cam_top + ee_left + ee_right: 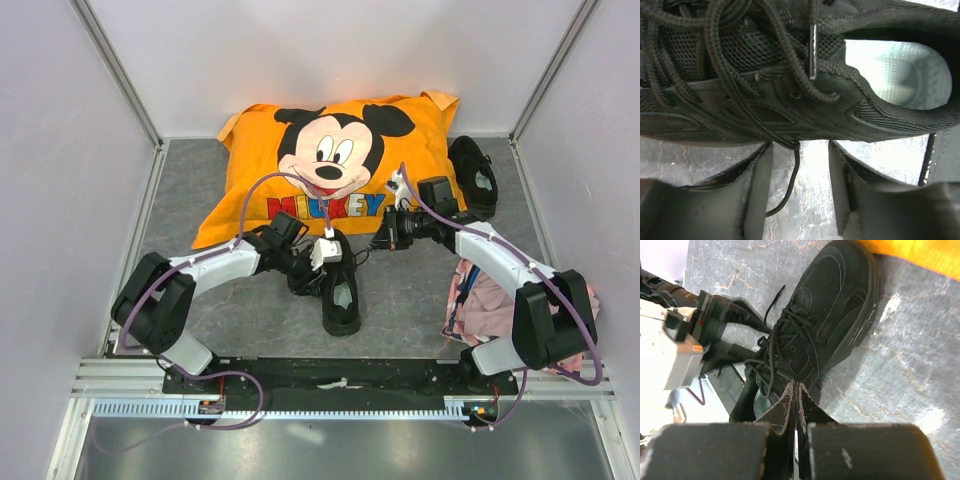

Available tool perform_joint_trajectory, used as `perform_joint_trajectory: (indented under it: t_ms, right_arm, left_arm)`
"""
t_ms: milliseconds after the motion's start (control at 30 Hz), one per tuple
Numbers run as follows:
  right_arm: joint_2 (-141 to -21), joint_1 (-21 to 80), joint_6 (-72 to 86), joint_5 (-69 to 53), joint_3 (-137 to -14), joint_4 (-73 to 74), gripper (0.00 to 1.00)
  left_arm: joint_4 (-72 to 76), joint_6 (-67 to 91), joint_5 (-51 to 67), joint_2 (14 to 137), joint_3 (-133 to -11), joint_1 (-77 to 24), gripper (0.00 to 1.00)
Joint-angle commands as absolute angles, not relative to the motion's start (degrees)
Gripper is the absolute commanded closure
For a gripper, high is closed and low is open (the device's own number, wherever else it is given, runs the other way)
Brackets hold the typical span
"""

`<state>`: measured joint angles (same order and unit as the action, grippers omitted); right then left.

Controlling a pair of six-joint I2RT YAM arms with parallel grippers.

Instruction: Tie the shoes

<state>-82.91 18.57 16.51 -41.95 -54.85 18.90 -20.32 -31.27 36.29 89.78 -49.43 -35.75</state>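
Mesh-and-matte black shoe (341, 292), centre of near edge; thin braided laces (817, 93) loose. Left gripper (799, 167) spread beside its sidewall, one lace between. Right gripper (795, 400) pressed together, possibly pinching lace.

Place: robot lab cell
Walls: white panels (50, 180) in aluminium posts (118, 70)
Surface: grey marbled table (420, 300)
Rig: black mounting rail (400, 372), slotted frame (300, 408)

Left arm (215, 265) reaches from lower left toward frame centre. Left gripper (800, 160): jaws parted, a clear gap between them. Right arm (495, 255) bends in from lower right; right gripper (795, 392) fingers pressed together (tips touching).
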Motion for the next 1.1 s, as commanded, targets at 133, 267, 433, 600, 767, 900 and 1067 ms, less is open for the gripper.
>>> perform_joint_trajectory:
  t_ms: [133, 267, 433, 600, 767, 900, 1067]
  right_arm:
    - [-81.9, 18.5, 9.3, -38.5, -59.5, 23.3, 1.0]
    - [-81.7, 18.5, 5.5, -35.7, -60.3, 25.8, 1.0]
    - [-80.1, 18.5, 0.4, -29.5, -60.2, 27.3, 1.0]
    - [-78.8, 18.5, -4.2, -25.0, -60.6, 27.6, 1.0]
    - [-78.7, 18.5, -4.6, -23.7, -61.5, 25.6, 1.0]
    - [-80.3, 18.6, -2.4, -28.2, -63.4, 21.5, 1.0]
    - [-82.6, 19.6, -0.2, -33.3, -64.7, 15.7, 1.0]
  left_arm:
    - [-25.1, -39.0, 31.7, 87.0, -49.1, -36.1, 0.99]
    - [-27.2, -39.8, 30.6, 80.0, -46.0, -34.7, 0.98]
    - [-31.4, -42.2, 29.7, 70.2, -42.3, -32.2, 0.98]
    - [-35.7, -43.8, 29.9, 62.3, -41.1, -28.9, 0.98]
    - [-38.0, -43.0, 34.4, 52.9, -44.1, -27.9, 0.98]
    - [-37.9, -41.2, 40.3, 51.0, -48.5, -28.6, 0.98]
    - [-36.7, -36.0, 47.9, 57.4, -58.0, -34.3, 0.99]
